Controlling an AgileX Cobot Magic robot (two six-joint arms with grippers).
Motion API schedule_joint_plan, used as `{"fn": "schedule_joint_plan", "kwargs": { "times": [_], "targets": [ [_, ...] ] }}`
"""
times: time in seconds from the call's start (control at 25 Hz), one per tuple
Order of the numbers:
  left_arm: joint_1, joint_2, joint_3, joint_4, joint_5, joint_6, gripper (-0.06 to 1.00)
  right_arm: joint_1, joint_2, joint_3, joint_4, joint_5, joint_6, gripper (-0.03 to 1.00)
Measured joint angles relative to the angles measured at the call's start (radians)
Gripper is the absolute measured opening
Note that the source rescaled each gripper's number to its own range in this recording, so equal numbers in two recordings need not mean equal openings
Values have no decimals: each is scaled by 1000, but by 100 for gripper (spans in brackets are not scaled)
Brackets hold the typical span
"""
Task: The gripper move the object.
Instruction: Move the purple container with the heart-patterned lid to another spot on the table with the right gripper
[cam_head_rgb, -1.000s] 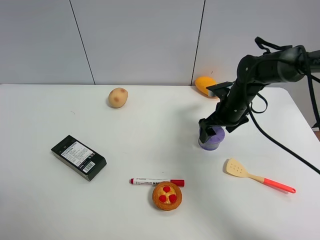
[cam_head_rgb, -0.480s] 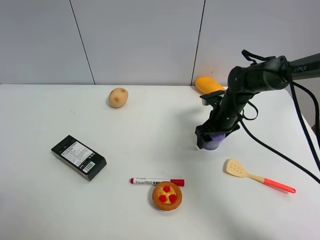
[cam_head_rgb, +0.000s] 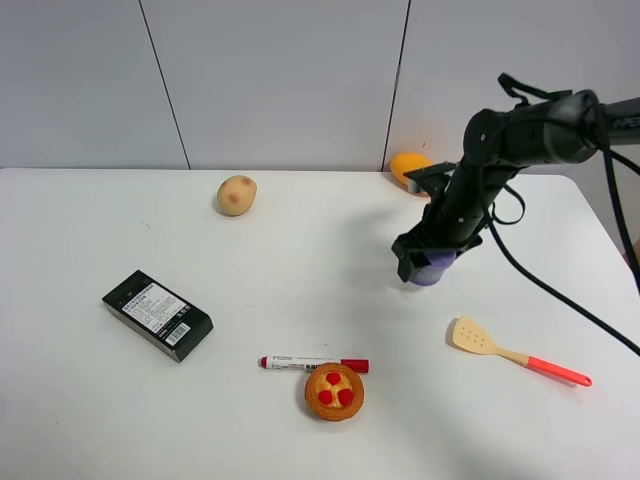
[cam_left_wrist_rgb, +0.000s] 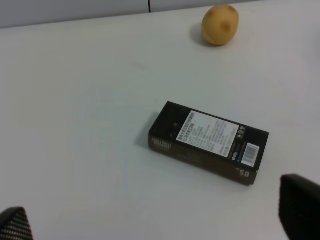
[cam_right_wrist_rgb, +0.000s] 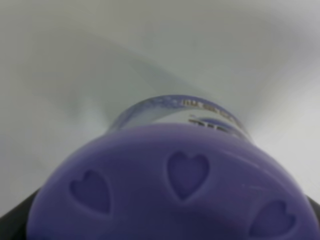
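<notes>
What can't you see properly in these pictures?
Purple container: mostly hidden by the right tool in the high view; blurred, cut off in the right wrist view.
Left tool: only fingertip corners show, left wrist view.
Orange thing: partly behind the arm, high view.

The light is bright and even, coming from above; on the white table (cam_head_rgb: 300, 260) things throw only faint, soft shadows. The high view is sharp. In the right wrist view the object (cam_right_wrist_rgb: 170, 200) is very near and blurred. The left wrist view is slightly soft.
</notes>
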Motion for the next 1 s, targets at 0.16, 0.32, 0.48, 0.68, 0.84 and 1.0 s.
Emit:
{"fn": "schedule_joint_plan", "kwargs": {
  "times": [0.16, 0.32, 0.48, 0.68, 0.84, 1.0],
  "targets": [
    [0, 0, 0, 0, 0, 0, 100, 55, -19, -156, 0, 88, 4, 0],
    [0, 0, 0, 0, 0, 0, 100, 173, 25, -347, 5, 140, 14, 0],
    [0, 0, 0, 0, 0, 0, 100, 299, 116, -480, 7, 201, 41, 0],
    [0, 0, 0, 0, 0, 0, 100, 429, 220, -536, 8, 242, 69, 0],
    [0, 0, 0, 0, 0, 0, 100, 491, 251, -535, 10, 245, 85, 0],
    [0, 0, 0, 0, 0, 0, 100, 525, 268, -536, 12, 244, 90, 0]
  ]
}}
